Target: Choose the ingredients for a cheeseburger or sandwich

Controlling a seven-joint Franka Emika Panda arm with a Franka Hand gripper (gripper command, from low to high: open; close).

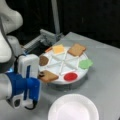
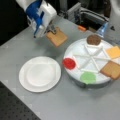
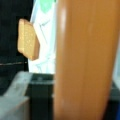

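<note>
A smooth brown toast square [image 3: 82,60] is seen right up close in the wrist view — it is pinched flat between the jaws of the gripper [image 2: 51,31], above the grey table [image 2: 82,105]. Nothing is on the round white paper plate [image 2: 40,73]. Patty [image 2: 93,39], cheese [image 2: 114,52], second toast [image 2: 111,69], green leaf [image 2: 88,77] and red disc [image 2: 69,63] are kept in the white tray [image 2: 75,51].

Plate [image 2: 40,74] — left of tray [image 2: 75,50]
</note>
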